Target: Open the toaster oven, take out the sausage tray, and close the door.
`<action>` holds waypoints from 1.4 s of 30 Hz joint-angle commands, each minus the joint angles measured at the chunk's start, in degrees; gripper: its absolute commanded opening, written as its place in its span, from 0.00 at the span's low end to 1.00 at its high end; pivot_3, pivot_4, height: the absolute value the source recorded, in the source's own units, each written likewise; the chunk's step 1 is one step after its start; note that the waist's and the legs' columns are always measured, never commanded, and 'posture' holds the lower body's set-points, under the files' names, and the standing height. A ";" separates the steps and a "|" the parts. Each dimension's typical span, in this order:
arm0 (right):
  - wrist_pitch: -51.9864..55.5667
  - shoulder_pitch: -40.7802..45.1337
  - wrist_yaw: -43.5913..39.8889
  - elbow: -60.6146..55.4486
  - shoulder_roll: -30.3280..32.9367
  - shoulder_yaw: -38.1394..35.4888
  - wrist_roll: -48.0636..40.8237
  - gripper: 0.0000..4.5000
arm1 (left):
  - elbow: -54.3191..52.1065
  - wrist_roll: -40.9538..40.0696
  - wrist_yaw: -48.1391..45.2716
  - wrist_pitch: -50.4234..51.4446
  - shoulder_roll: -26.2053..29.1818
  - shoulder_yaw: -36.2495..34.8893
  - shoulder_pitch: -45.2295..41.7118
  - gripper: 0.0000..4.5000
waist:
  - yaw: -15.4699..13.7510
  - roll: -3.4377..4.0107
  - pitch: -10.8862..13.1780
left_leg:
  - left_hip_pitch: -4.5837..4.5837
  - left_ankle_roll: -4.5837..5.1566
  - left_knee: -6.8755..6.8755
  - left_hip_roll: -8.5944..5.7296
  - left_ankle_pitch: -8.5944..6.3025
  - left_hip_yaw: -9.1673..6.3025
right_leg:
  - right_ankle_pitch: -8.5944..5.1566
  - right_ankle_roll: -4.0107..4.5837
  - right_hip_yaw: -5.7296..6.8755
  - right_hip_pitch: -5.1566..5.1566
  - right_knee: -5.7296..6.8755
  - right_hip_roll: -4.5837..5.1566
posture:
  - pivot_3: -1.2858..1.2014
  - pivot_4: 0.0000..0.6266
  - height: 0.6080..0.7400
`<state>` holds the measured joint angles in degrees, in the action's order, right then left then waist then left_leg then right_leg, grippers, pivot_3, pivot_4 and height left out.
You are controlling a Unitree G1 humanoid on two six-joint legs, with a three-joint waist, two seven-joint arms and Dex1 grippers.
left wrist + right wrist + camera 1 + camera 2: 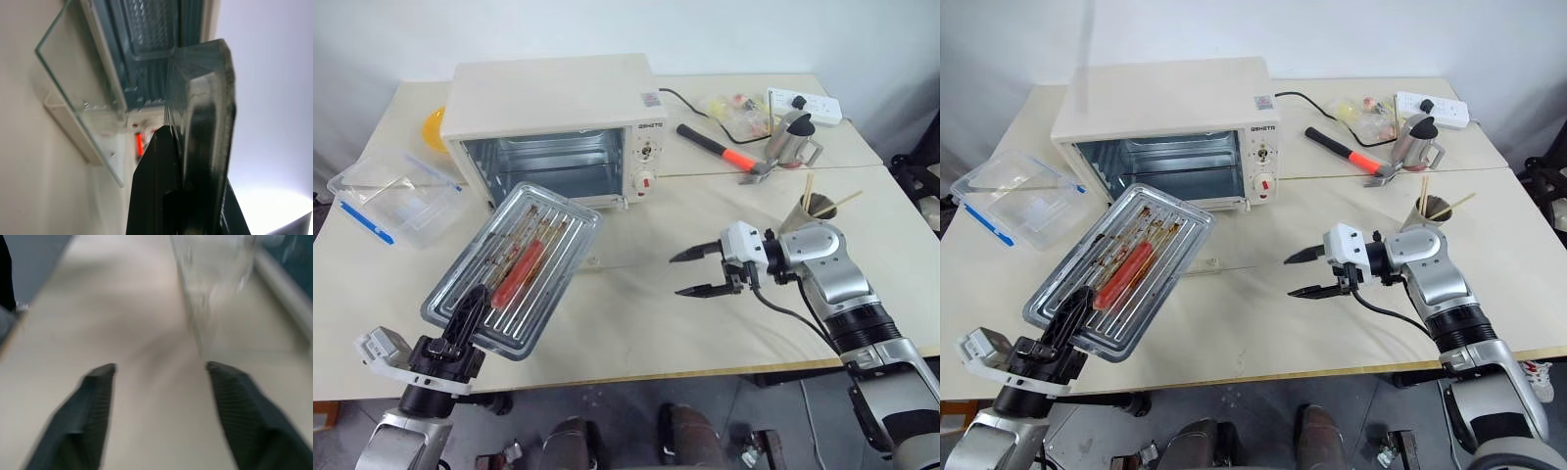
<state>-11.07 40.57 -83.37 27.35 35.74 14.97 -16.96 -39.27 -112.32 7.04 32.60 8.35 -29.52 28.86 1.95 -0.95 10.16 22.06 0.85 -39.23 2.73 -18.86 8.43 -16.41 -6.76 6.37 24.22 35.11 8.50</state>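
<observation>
We see the left tool (462, 323) clamped on the near edge of the tray (514, 269), sausage (521, 270) on it, lifted beyond the tool toward the open oven (548, 127). The right tool (695, 272) hangs over the counter (636, 323), fingers apart, empty.

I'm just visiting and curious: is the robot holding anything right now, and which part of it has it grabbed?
Yes. Its left claw is shut on the sausage tray, pinching the rim at the tray's near end. The right claw is open and holds nothing.
</observation>
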 commanded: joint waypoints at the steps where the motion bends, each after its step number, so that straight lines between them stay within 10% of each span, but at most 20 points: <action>1: -6.79 2.82 -1.42 7.78 -2.09 -0.58 3.30 0.32 | -6.50 -0.68 -0.40 -5.31 -2.80 1.00 4.49 0.00 | 0.21 0.02 0.01 | 0.00 0.00 0.00 0.01 0.00 0.03 | 0.02 0.04 0.00 0.00 -0.04 0.00 | 0.52 0.24 1.00; 6: -13.60 6.08 -0.90 18.47 -6.24 -0.23 7.73 0.01 | -7.61 -0.68 -3.57 -11.00 -5.93 -1.27 9.99 0.00 | 0.33 0.03 0.01 | -0.01 -0.01 -0.08 0.03 0.00 0.02 | 0.02 0.09 -0.01 -0.02 -0.03 -0.02 | 0.52 0.24 1.00; 28: -25.28 16.78 15.91 39.91 -20.58 -2.85 18.06 0.01 | 2.81 -0.68 -12.23 -17.24 -17.96 -12.75 11.90 0.00 | 2.37 0.02 0.01 | -0.78 -0.09 -0.31 0.67 -0.49 0.02 | -0.21 0.53 0.24 -0.87 -0.11 -0.17 | 0.52 0.24 1.00; 42: -14.65 26.05 6.92 34.40 -24.86 -12.05 8.53 0.01 | 23.78 -0.68 -23.89 -2.81 -18.03 -26.43 12.00 0.00 | 2.73 0.06 0.03 | -0.60 -0.35 -0.33 1.00 -0.78 0.12 | -0.26 0.61 0.21 -0.68 -0.15 -0.83 | 0.52 0.24 1.00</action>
<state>-26.86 65.07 -75.46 63.61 11.06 4.15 -6.76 -18.16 -112.48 -13.66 26.82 -7.06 -52.05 39.62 4.68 -0.89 10.20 21.46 0.48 -39.56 3.75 -19.65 8.55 -16.68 -6.13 6.58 23.55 34.96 7.64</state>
